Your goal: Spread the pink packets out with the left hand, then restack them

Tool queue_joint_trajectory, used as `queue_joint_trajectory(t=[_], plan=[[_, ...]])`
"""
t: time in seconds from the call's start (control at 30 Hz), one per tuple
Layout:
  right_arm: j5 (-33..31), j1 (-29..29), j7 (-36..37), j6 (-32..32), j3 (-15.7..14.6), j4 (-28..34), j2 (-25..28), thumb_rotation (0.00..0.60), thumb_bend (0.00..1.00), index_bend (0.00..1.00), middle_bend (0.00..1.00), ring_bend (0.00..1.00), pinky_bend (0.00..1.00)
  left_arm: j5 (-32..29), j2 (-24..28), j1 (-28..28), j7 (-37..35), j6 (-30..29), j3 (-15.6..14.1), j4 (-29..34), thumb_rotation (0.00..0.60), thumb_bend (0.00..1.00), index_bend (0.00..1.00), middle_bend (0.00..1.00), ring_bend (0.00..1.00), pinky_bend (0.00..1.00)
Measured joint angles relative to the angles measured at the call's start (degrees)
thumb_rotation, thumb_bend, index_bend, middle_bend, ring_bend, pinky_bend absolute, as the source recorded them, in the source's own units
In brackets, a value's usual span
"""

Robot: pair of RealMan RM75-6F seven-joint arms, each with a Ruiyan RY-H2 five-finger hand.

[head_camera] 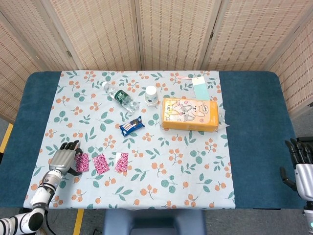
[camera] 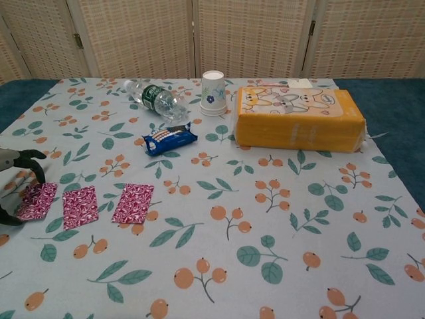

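Three pink packets lie flat in a row near the table's front left: the left packet [head_camera: 82, 162] [camera: 36, 201], the middle packet [head_camera: 100, 164] [camera: 80, 207] and the right packet [head_camera: 122, 162] [camera: 133, 203]. My left hand [head_camera: 64, 158] [camera: 14, 181] hovers at the left packet's outer edge, fingers curled over it and apart, holding nothing. The right hand [head_camera: 299, 165] hangs beyond the table's right edge with fingers spread, empty.
A blue snack pack [head_camera: 132, 126], a lying water bottle [head_camera: 121, 97], a paper cup [head_camera: 151, 95] and a yellow tissue box [head_camera: 190, 114] stand further back on the floral cloth [head_camera: 161, 171]. A pale card [head_camera: 200, 87] lies behind the box.
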State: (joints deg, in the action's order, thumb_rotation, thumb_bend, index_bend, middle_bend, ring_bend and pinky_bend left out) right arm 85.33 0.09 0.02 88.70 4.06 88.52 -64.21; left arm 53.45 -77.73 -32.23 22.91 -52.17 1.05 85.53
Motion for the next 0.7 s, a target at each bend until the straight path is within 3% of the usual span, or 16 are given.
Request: queue_joint_trajectory(t=[0.7], plan=[[-0.3, -0.1, -0.1, -0.1, 0.1, 0.1, 0.1, 0.6, 0.48, 0.0, 0.07, 0.0, 0.0, 3.1, 0.9, -0.1, 1.5, -2.9, 0.4, 3.7, 0.572, 0.13, 0.34, 0.0, 0.0, 0.0]])
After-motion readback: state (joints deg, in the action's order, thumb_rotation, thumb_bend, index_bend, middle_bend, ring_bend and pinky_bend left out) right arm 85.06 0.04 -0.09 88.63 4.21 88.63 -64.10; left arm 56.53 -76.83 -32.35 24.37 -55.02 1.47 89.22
